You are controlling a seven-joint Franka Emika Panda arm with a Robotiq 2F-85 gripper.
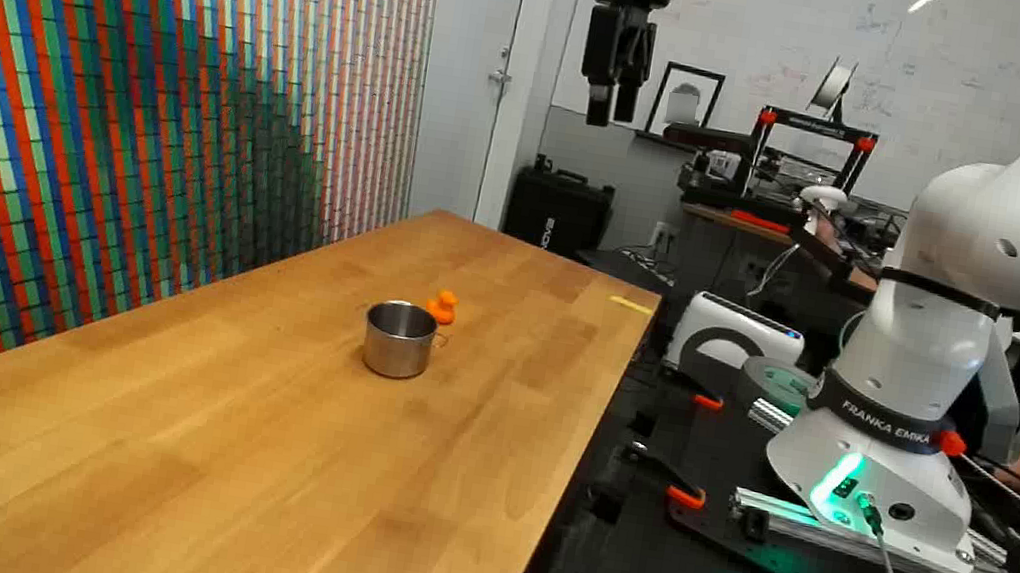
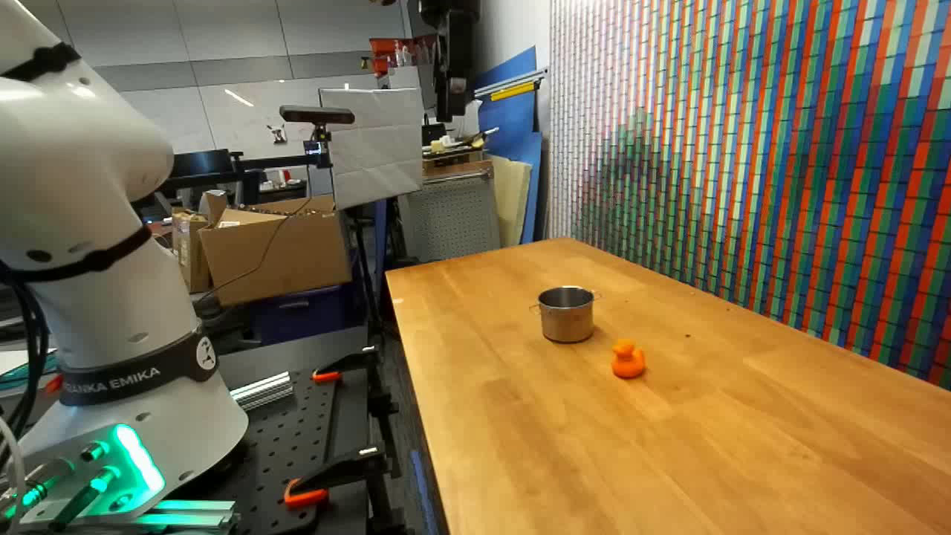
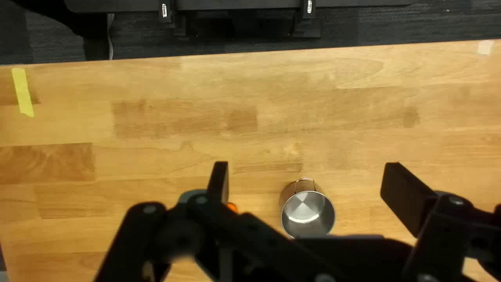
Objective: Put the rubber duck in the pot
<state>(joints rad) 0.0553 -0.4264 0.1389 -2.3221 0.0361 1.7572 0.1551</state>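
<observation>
The rubber duck is a small orange toy standing on the wooden table, shown in both exterior views (image 1: 442, 308) (image 2: 628, 360). The pot is a short grey metal cup with wire handles, upright on the table close to the duck, in both exterior views (image 1: 396, 350) (image 2: 567, 321). The two stand apart. The pot looks empty in the wrist view (image 3: 307, 211). There only a sliver of the duck (image 3: 232, 206) shows behind the left finger. My gripper (image 1: 613, 112) hangs high above the table, also in an exterior view (image 2: 451, 111). Its fingers are wide apart with nothing held (image 3: 305, 168).
The wooden table (image 1: 243, 449) runs along a colourful tiled wall (image 2: 743, 148). Yellow tape (image 1: 631, 305) marks the table's edge near the robot. The robot's base stands on a separate black mount (image 2: 297, 423) with orange-tipped clamps (image 1: 686, 496), across a gap from the table.
</observation>
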